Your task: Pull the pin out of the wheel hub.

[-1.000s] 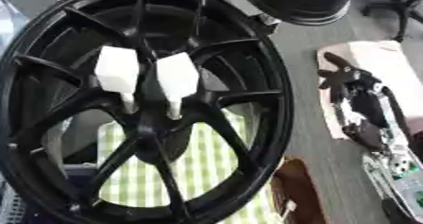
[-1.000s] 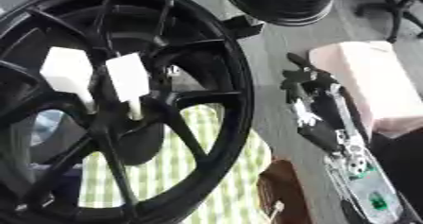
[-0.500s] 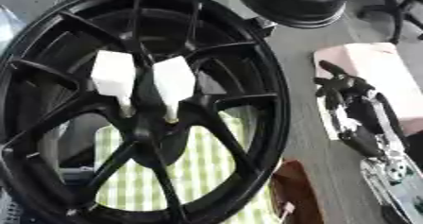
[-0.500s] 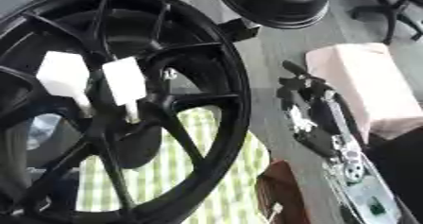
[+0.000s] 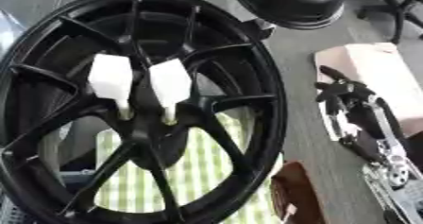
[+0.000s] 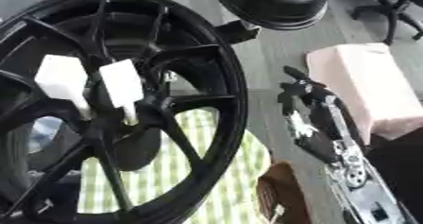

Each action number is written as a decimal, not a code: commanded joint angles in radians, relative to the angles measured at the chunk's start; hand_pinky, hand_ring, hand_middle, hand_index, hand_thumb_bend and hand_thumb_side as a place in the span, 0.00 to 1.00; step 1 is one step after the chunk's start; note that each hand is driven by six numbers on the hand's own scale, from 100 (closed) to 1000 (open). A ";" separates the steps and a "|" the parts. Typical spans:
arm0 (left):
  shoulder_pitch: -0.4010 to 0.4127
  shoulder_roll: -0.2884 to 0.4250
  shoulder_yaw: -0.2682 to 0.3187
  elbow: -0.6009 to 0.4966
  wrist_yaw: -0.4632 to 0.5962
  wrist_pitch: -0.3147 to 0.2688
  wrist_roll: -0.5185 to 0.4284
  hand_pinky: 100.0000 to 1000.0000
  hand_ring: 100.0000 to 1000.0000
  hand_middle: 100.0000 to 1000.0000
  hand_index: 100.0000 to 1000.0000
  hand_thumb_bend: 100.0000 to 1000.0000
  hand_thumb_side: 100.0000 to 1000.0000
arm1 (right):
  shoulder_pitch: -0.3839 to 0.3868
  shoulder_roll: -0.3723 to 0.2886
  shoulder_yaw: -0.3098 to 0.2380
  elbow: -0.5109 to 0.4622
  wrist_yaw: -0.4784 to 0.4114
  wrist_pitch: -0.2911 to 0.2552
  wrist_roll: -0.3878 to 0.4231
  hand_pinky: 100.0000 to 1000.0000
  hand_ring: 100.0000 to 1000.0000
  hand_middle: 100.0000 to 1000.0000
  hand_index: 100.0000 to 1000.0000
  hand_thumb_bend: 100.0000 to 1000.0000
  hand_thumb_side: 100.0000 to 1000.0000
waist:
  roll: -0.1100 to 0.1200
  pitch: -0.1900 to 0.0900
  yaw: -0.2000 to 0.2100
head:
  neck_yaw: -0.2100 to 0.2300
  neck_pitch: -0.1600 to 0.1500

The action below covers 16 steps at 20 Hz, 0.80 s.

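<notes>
A big black spoked wheel hub (image 5: pixel 263 100) stands tilted and fills the left of both views. Two pins with white block-shaped heads stick out of its centre side by side: the left pin (image 5: pixel 110 79) and the right pin (image 5: pixel 170 82). My right hand (image 5: pixel 349 94) comes in from the lower right on a silver-jointed arm. It hovers just right of the rim with its dark fingers relaxed and pointing up, and it holds nothing. It touches neither the pins nor the wheel. My left hand shows in no view.
A green-and-white checked cloth (image 5: pixel 211 171) lies under the wheel. A pink box (image 6: pixel 363 81) sits right of my hand, a brown object (image 5: pixel 293 194) near the lower edge. A black round base (image 5: pixel 289 3) and chair legs stand at the top.
The right hand has stayed almost in place. Both pins stay in the hub, and the picture has shifted a little.
</notes>
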 commanded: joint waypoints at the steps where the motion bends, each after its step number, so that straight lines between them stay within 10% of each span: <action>1: -0.043 -0.005 -0.017 -0.010 0.000 0.022 -0.035 0.79 0.69 0.68 0.79 0.33 0.68 | 0.008 -0.030 -0.001 -0.015 0.007 -0.007 0.003 0.83 0.96 0.43 0.54 0.00 0.39 | 0.005 -0.027 -0.006 | 0.005 0.009; 16: -0.185 -0.155 -0.120 -0.010 -0.023 0.160 -0.099 0.79 0.70 0.68 0.79 0.33 0.66 | 0.019 -0.026 0.008 -0.015 0.009 -0.013 0.016 0.83 0.96 0.44 0.54 0.00 0.40 | 0.008 -0.034 -0.021 | 0.012 0.010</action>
